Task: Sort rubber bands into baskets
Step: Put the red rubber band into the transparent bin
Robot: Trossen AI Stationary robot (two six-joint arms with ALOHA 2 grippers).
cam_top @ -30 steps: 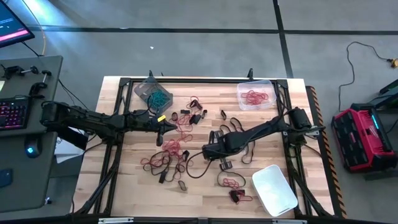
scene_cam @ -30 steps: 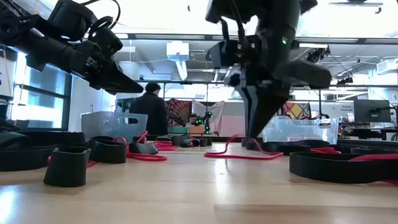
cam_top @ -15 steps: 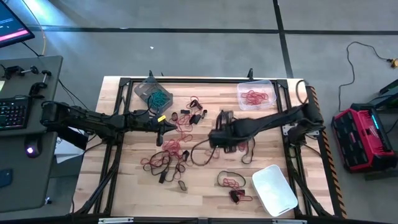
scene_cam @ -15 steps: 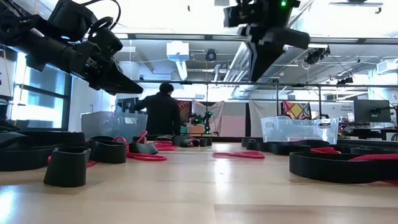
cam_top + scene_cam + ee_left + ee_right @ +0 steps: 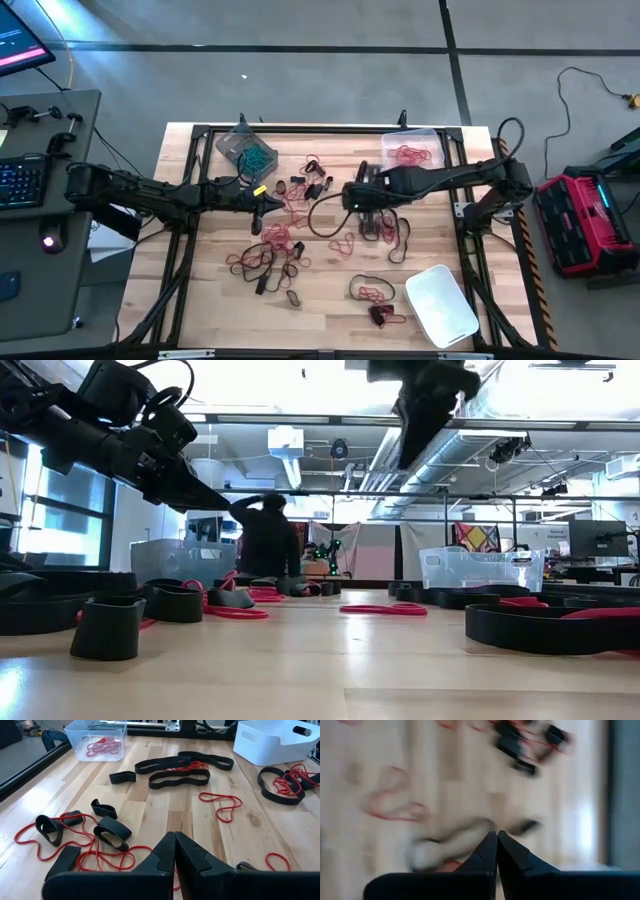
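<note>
Three baskets are sitting around the tabletop [image 5: 430, 250], apparently one for each colour: the grey-tinted basket [image 5: 246, 146] at the far left is holding teal bands, the clear basket [image 5: 410, 152] at the far right is holding red ones, and the whitish basket [image 5: 441, 304] near the front right is showing nothing inside. Many rubber bands [image 5: 268, 252] are lying loose across the middle of the wood, red loops tangled with black ones, so most of the sorting is left to do.

The right gripper [image 5: 352, 194] is hanging above the centre of the tabletop, and the arm's own dark cable [image 5: 318, 218] is trailing in a long loop below it. In the right wrist view its fingers [image 5: 490, 851] are pressed together with no gap; whether a band is pinched between them is too blurred to tell, though nothing is seen being carried.

The left gripper [image 5: 262, 203] is hovering over the scattered bands left of centre. Its fingers [image 5: 165, 857] are meeting tip to tip in the left wrist view and gripping nothing, likely waiting its turn
</note>
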